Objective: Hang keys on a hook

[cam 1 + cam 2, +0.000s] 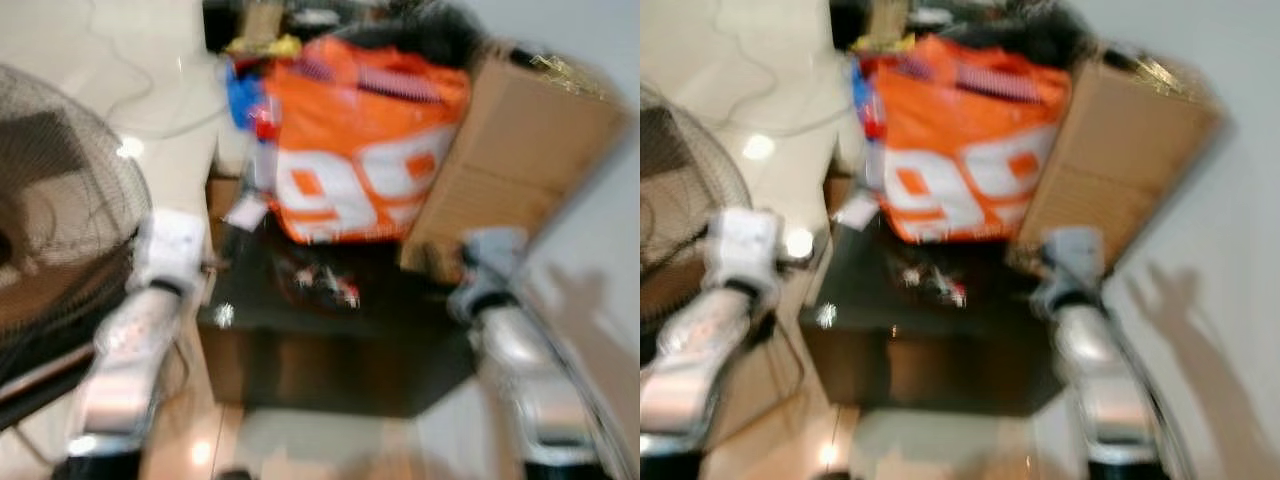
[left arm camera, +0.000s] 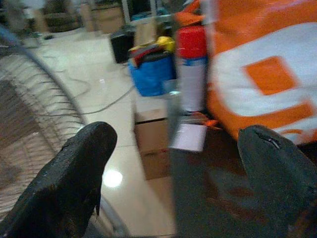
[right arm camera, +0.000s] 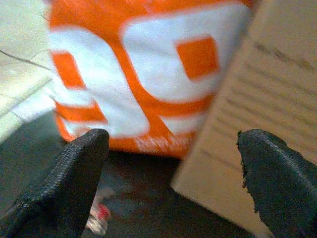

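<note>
Blurred red-and-white keys [image 1: 325, 282] lie on your dark table [image 1: 300, 345], before the orange bag [image 1: 365, 150], between both pincers: left [image 2: 173, 168] and right [image 3: 171, 178] gape wide, holding nothing.

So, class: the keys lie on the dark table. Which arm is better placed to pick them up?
Likely right. The right gripper is open with the keys low to its left; the left gripper faces the table edge and fan.
</note>
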### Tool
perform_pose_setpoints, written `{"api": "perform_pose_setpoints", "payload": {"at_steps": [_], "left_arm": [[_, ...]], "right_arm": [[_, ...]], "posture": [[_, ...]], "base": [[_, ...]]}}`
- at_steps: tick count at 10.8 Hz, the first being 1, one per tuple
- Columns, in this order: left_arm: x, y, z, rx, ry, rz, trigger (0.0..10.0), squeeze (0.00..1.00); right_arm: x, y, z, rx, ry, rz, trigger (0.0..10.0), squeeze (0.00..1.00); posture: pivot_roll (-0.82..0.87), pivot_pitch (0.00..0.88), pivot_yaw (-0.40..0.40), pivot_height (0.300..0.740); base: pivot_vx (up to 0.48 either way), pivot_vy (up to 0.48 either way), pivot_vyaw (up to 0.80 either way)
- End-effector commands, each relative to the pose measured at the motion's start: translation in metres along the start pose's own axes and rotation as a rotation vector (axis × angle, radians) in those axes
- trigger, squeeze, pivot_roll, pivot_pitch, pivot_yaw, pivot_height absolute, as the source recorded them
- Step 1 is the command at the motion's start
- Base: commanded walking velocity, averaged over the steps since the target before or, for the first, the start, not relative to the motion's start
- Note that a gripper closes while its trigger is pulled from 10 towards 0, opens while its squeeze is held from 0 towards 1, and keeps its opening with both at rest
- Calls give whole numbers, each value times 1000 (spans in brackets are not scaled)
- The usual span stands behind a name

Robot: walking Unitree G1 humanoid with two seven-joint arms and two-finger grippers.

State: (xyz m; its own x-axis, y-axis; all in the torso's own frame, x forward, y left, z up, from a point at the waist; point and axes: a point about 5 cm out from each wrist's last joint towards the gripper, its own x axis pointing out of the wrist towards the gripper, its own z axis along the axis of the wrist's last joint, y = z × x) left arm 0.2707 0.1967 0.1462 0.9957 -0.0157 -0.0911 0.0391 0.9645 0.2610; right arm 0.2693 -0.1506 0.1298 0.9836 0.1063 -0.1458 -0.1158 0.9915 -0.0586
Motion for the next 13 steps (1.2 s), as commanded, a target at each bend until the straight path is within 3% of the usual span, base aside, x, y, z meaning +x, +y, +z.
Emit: {"api": "perform_pose_setpoints", "payload": {"at_steps": [1, 8, 11, 13], "left_arm": [[2, -12, 5, -13, -18, -42, 10000, 0], [3, -10, 7, -3, -15, -41, 10000, 0], [3, -10, 6, -3, -14, -43, 10000, 0], [4, -11, 7, 0, -15, -47, 10000, 0]], "right_arm": [[-4, -15, -2, -8, 11, -58, 10000, 0], [-3, -17, -5, -12, 36, -72, 10000, 0], [-2, -14, -3, -54, 34, -52, 10000, 0], [-2, -16, -5, -29, 38, -71, 10000, 0]], "posture": [[-6, 0, -101, 740], [12, 0, -108, 740], [4, 0, -99, 740], [6, 0, -96, 740]], "base": [[277, 0, 0], [273, 0, 0], [256, 0, 0], [253, 0, 0]]}}
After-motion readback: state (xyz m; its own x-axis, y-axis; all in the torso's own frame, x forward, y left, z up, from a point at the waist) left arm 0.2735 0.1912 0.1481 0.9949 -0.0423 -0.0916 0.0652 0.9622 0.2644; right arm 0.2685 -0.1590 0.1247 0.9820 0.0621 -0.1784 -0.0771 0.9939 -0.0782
